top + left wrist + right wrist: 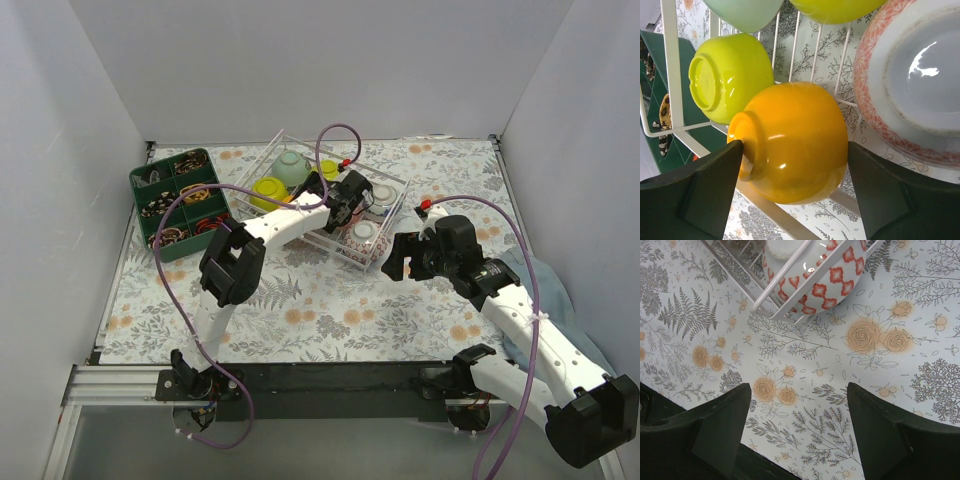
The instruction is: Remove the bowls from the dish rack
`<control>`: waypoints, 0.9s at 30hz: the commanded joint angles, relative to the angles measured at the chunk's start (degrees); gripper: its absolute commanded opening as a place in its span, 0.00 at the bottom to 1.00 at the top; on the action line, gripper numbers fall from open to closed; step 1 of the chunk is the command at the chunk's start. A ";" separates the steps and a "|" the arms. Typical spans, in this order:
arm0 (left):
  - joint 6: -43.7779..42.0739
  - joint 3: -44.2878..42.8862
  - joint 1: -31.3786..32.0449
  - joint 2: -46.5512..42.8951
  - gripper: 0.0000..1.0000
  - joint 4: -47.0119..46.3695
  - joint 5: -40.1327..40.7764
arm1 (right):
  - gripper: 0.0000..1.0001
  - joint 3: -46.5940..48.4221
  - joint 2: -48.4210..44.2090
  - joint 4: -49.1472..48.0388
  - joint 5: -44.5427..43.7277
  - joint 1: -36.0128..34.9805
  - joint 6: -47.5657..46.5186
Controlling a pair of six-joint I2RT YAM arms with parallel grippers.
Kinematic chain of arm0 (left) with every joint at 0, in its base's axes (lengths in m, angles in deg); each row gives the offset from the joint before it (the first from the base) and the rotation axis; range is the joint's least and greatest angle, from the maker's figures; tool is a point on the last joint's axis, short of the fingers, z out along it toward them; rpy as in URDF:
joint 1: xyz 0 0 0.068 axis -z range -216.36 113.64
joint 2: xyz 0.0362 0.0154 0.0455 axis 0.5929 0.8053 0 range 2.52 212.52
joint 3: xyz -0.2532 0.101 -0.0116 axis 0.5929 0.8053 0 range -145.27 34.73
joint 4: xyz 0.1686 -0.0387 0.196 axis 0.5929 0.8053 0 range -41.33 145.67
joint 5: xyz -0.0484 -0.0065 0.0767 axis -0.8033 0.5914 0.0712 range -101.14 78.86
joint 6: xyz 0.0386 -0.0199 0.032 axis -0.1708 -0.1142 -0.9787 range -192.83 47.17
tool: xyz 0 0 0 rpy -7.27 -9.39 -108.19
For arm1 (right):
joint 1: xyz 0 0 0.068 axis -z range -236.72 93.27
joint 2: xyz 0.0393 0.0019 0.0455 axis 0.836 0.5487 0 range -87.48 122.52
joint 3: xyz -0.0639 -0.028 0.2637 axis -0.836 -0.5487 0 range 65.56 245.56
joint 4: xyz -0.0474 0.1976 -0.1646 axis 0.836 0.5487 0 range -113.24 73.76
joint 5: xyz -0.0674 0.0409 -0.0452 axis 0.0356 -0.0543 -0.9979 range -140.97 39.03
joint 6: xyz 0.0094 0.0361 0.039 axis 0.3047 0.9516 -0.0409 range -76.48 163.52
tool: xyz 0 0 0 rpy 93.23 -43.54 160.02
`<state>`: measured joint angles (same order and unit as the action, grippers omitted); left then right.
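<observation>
**K:** Left claw [794, 150] first. State?

**M:** Jaws apart, one either side of the orange bowl [795, 120]. The left finger [715, 185] is against the foot ring and the right one is at the far flank. I cannot tell whether they are pressing on it.

**K:** Where does the bowl sit?

**M:** Inside the dish rack [671, 65], tipped on its side across the wires, foot pointing left.

**K:** How will it handle?

**M:** Glazed ceramic, I'd judge: rigid, slick, weighty for its size, and it chips if knocked. Foot against one pad and the curved wall against the other looks a slippery hold. A pinch over the rim wall would likely be surer.

**K:** Neighbours?

**M:** The lime bowl [725, 75] is just beside it at upper left, possibly touching. The coral-patterned bowl [910, 85] is close on the right and the pale green bowl [745, 12] lies beyond. It's tight sideways, so I'd go straight up and over the low wire side.

**K:** And further out?

**M:** The right claw [797, 405] is spread wide and holds nothing. It hangs over bare flowered table [865, 390], just off the rack corner that holds the red-diamond bowl [830, 280]. The near side of the table has set-down room. The dark green tray [170, 200] crowds the left, and walls close in on three sides.
</observation>
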<state>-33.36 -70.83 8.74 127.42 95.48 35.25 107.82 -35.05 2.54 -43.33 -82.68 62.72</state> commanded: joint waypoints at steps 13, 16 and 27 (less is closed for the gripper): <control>-0.44 1.14 -0.28 -7.39 0.37 -2.24 -0.78 | 0.85 1.95 -0.74 -0.91 0.53 0.03 -0.22; -1.40 1.41 -0.28 -8.27 0.31 -3.56 -0.60 | 0.85 1.95 -0.66 -1.00 0.80 0.03 -0.13; -3.51 2.55 -0.37 -11.78 0.16 -8.04 -0.69 | 0.85 2.48 -0.57 -1.43 1.59 0.03 -0.04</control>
<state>-35.57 -69.52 8.74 122.56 91.35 33.24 107.84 -35.05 2.52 -42.90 -82.68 62.79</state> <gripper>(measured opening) 0.684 0.853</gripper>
